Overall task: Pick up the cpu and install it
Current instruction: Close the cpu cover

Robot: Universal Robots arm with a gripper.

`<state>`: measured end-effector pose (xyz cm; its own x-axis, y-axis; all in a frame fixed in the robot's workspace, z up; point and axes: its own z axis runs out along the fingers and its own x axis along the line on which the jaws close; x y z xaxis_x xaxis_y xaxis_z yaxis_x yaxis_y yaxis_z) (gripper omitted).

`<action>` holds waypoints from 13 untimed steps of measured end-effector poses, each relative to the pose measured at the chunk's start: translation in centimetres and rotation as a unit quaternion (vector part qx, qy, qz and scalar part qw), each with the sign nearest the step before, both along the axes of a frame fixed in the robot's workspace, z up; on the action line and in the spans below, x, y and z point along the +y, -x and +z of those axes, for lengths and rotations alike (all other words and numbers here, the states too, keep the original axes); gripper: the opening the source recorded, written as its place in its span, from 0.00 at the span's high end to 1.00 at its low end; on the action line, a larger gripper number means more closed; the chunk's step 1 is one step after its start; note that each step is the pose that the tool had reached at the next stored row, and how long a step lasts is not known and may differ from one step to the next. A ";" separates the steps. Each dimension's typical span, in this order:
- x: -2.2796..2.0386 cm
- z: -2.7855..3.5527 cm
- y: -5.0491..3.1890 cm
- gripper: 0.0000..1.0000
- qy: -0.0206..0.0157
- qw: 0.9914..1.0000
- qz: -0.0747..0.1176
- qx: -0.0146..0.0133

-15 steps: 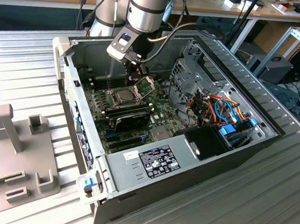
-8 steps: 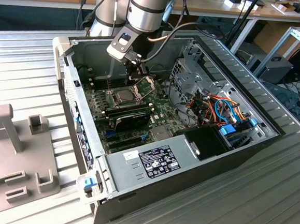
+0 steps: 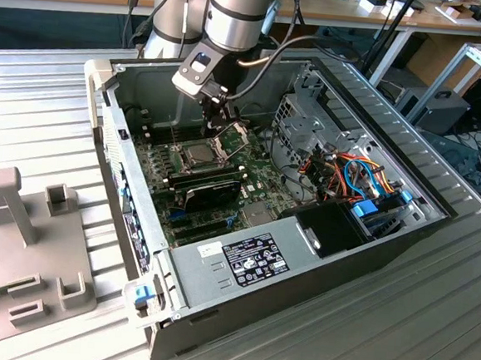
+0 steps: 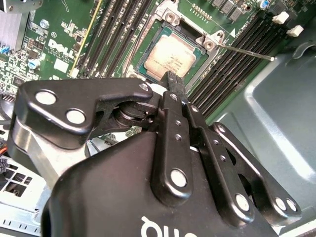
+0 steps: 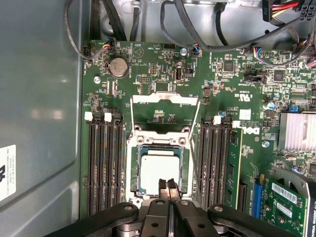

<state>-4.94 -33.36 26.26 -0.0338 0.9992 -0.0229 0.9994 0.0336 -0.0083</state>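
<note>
CPU (image 3: 194, 153) lies flat in its socket frame (image 5: 132, 148), silver top up, left of centre in the exterior view, on the green motherboard (image 3: 162, 170) inside the open computer case (image 3: 386, 233).

At the exterior view's far left, a grey plastic fixture (image 3: 19, 238) with upright posts stands on the ribbed metal bench (image 3: 31, 88). The case comes next, lying on its side. The hand (image 3: 214, 121) hangs from the arm just above the socket's far edge. In both wrist views its two black fingers are clenched together with nothing between them, the tips poised over one edge of the CPU (image 4: 170, 57) (image 5: 160, 170). I cannot tell whether they touch it. Just right of the hand, the socket's hinged plate (image 3: 234, 134) stands swung open. A long black card (image 3: 211, 186) sits nearer the camera than the socket. Further right are a metal drive cage (image 3: 299, 122) and a bundle of orange, blue and red cables (image 3: 353, 172), with the labelled power supply (image 3: 251, 260) at the lower centre.
</note>
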 end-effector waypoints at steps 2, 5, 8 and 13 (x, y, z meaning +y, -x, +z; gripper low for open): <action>0.00 -0.01 -0.37 0.89 0.000 1.000 0.000 0.000; 0.00 -0.01 -1.12 0.89 0.000 1.000 0.000 0.000; 0.00 -0.01 -1.91 0.89 0.000 1.000 0.000 0.000; 0.01 0.56 -2.58 0.89 0.000 1.000 0.000 0.000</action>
<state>-2.36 -33.35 26.82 -0.0337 0.9992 -0.0225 0.9994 0.0336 -0.0081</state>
